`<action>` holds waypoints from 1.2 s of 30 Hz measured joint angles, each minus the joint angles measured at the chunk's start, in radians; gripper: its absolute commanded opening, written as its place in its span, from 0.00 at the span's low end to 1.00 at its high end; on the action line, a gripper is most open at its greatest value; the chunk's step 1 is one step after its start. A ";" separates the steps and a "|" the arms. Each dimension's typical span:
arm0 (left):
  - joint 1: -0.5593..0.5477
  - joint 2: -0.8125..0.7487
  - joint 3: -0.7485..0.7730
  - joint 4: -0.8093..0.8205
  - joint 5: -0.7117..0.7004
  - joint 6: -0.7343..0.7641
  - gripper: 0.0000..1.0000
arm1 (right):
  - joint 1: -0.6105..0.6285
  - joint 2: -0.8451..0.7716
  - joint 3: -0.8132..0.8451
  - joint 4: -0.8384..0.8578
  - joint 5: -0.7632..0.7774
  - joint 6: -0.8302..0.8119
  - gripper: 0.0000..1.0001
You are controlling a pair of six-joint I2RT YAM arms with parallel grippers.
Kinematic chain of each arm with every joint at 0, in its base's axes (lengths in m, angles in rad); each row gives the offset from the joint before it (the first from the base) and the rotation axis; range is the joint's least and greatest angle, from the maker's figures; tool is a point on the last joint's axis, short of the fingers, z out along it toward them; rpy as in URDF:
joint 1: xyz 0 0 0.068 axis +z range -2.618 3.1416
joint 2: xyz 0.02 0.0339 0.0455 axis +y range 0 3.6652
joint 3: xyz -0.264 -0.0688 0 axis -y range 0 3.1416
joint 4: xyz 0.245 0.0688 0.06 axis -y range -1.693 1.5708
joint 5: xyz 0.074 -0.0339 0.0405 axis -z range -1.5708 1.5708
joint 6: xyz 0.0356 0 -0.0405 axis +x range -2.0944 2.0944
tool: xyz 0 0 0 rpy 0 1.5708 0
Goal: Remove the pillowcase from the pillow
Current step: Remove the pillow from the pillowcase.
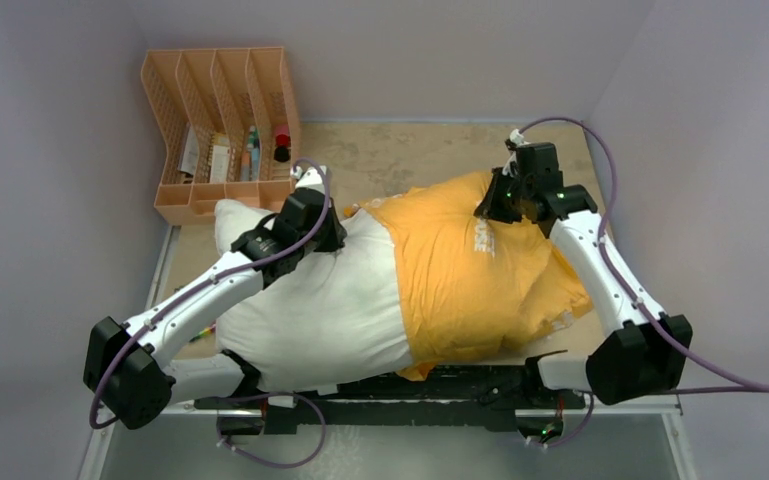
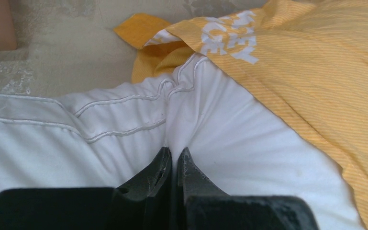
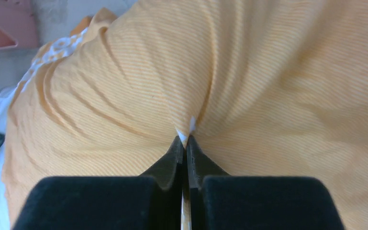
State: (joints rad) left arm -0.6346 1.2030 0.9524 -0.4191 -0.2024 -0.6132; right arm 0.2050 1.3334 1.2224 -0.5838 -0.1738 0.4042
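The white pillow point(image 1: 320, 300) lies across the table, its left half bare. The orange-yellow pillowcase point(image 1: 470, 275) covers its right half, white lettering point(image 2: 229, 36) near its open edge. My left gripper point(image 1: 332, 232) sits at the pillow's far edge, shut on a pinched fold of the white pillow fabric point(image 2: 174, 151). My right gripper point(image 1: 488, 208) is over the middle of the pillowcase, near its back edge, shut on a gathered pinch of the pillowcase point(image 3: 185, 139), with creases fanning out from the fingertips.
A pink desk organiser point(image 1: 222, 130) with small items stands at the back left. The beige table top point(image 1: 400, 150) shows behind the pillow. Grey walls close in on the left, back and right.
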 measured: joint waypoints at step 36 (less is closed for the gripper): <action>-0.002 -0.216 -0.113 0.038 0.121 0.023 0.00 | 0.248 0.219 0.426 -0.051 -0.027 -0.159 0.77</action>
State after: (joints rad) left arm -0.6369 0.9874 0.8391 -0.3809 -0.0814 -0.5903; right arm 0.4534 1.5528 1.6485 -0.6350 -0.2008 0.2447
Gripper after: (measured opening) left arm 0.034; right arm 0.752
